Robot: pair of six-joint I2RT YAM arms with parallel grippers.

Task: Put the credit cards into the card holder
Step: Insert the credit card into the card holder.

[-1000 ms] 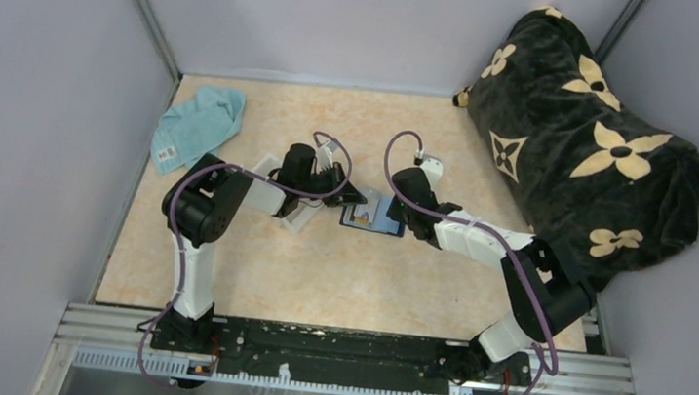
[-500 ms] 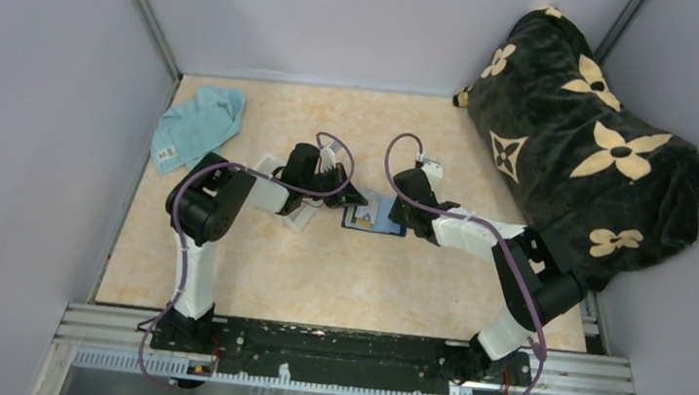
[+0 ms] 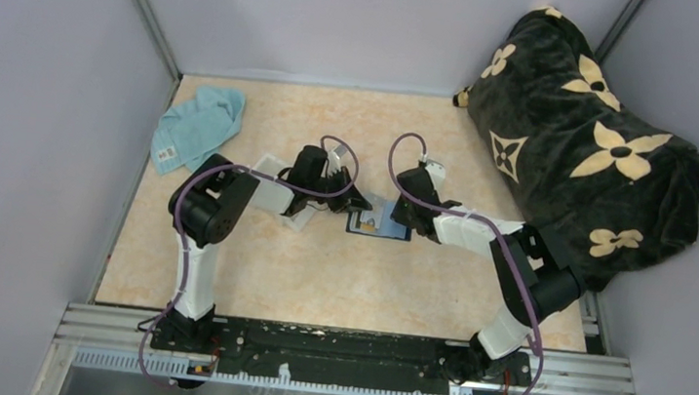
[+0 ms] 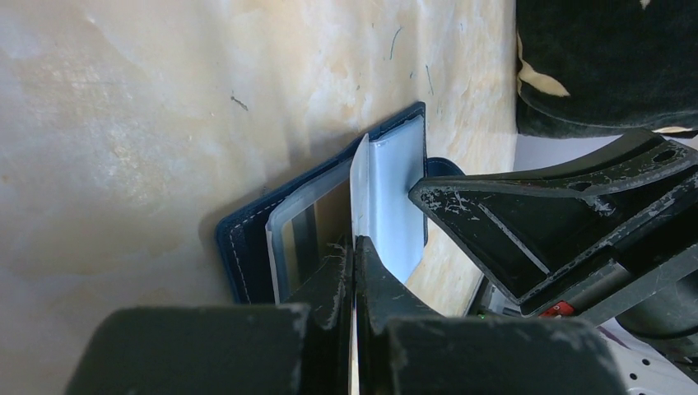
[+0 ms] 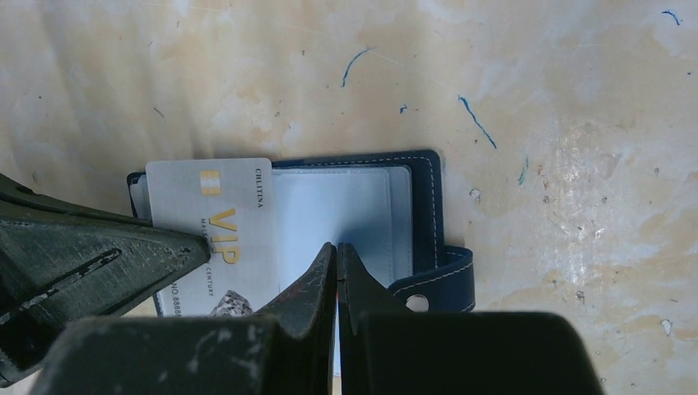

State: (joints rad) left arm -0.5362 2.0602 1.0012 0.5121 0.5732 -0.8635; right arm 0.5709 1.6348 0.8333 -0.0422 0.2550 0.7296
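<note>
The left gripper [image 4: 354, 247] clamps a credit card [image 4: 388, 206]; its VIP print is readable only from the right wrist. The right gripper [image 5: 336, 257] has its jaws together over the card holder [image 5: 428, 206].

Pale lavender walls [image 3: 364, 23] enclose a beige marbled tabletop [image 3: 318, 273] under even light. A dark cream-flowered blanket [image 3: 585, 154] fills its far right corner, a teal cloth [image 3: 198, 123] lies by the far left corner, a metal rail [image 3: 97, 328] lines the near edge

Left pincer [image 4: 354, 252] tight on credit card [image 4: 388, 197]
</note>
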